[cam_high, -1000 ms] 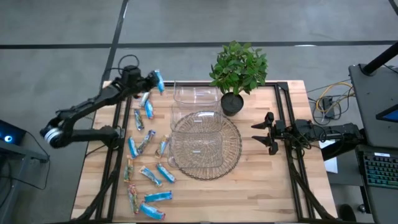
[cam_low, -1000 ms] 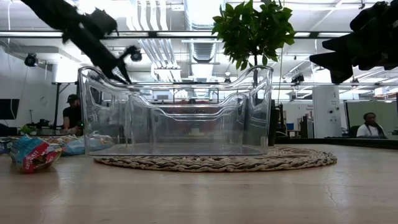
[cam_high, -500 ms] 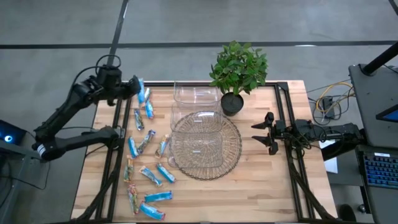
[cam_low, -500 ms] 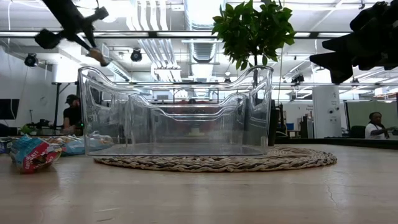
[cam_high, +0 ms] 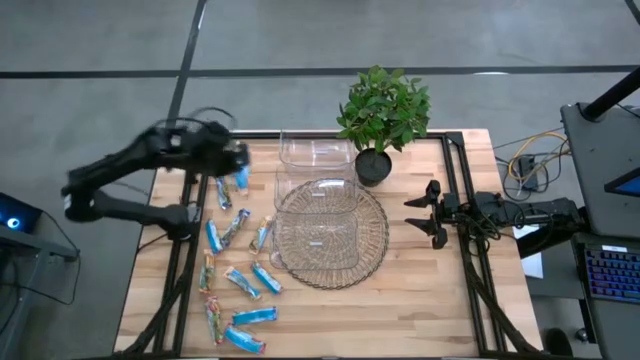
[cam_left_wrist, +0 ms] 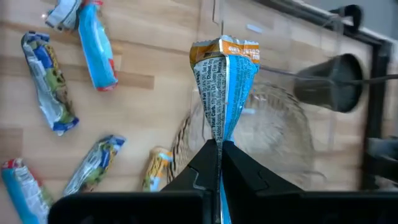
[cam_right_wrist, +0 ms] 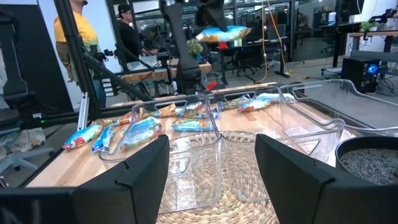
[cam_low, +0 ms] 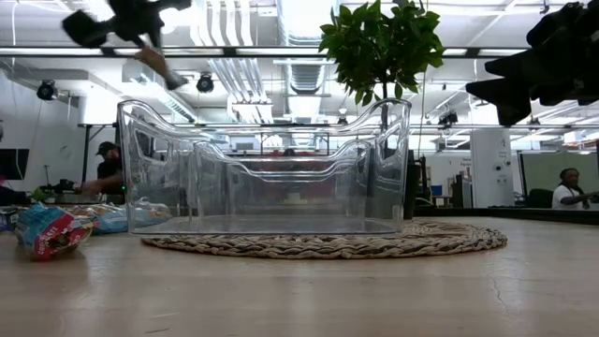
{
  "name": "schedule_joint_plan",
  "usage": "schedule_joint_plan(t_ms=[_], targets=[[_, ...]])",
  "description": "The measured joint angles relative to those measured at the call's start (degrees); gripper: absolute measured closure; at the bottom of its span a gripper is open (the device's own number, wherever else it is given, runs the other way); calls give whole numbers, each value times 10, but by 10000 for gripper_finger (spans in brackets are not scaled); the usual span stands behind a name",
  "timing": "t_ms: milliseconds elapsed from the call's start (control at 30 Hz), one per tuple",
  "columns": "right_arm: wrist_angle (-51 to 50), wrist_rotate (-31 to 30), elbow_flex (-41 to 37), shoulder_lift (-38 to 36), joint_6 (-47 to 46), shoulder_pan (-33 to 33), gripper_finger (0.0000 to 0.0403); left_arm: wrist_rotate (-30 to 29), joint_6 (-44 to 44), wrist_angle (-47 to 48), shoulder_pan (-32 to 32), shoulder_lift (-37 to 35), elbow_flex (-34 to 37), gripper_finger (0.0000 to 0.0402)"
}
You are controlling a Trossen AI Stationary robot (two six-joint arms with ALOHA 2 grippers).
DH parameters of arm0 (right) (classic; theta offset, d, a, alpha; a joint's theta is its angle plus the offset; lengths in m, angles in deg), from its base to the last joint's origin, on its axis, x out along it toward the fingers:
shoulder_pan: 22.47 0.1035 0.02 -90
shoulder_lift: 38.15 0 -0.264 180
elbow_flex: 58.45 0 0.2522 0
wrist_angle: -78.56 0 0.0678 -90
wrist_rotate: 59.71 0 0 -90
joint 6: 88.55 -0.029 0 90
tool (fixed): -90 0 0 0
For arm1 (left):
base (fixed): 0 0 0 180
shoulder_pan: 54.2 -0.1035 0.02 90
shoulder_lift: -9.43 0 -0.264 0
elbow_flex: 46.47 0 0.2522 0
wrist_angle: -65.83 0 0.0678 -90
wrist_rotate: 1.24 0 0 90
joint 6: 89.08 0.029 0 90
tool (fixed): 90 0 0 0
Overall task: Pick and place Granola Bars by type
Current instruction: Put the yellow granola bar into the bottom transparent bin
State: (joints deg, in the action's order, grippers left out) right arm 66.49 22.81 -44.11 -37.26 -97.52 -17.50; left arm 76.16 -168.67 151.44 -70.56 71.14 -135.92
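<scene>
While the right arm waits over the table's right side, the left gripper (cam_high: pixel 232 160) hangs above the far-left part of the wooden table (cam_high: pixel 420 300), seen from overhead, its arm blurred. Below it, blue-wrapped granola bars (cam_high: pixel 240 278) lie scattered down the table's left side, beside three clear plastic containers (cam_high: pixel 317 152); the nearest one stands on a round woven mat (cam_high: pixel 372 262). A potted plant (cam_high: pixel 384 112) stands at the far edge. The right gripper (cam_high: pixel 425 212) sits just right of the mat, fingers spread apart.

From table height, the left gripper (cam_low: pixel 157 64) shows high at upper left, above the near container's rim. One crumpled bar (cam_low: pixel 51 230) lies on the tabletop at left. People sit at desks in the room behind.

Through the left wrist camera, the fingers are pinched together on the end of a blue-and-orange bar (cam_left_wrist: pixel 222 93), which stands up from them over the table, with loose bars and a container's edge beneath.

Through the right wrist camera, the right gripper's fingers (cam_right_wrist: pixel 134 180) stand wide apart before the containers; across the table the held bar (cam_right_wrist: pixel 222 33) hangs aloft, level, above the row of bars.
</scene>
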Motion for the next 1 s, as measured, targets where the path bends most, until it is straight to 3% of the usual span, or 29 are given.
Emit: schedule_joint_plan(t_ms=[100, 633, 833, 1000], targets=[[0, 0, 0, 0, 0, 0, 176, -24, -37, 2, 38, 50, -29, 401], [0, 0, 0, 0, 0, 0, 176, -27, -115, -62, 204, 344, -236, 401], [0, 0, 0, 0, 0, 0, 175, -34, -161, -164, 248, 414, -246, 401], [0, 0, 0, 0, 0, 0, 177, -38, -196, -198, 270, 446, -244, 401]])
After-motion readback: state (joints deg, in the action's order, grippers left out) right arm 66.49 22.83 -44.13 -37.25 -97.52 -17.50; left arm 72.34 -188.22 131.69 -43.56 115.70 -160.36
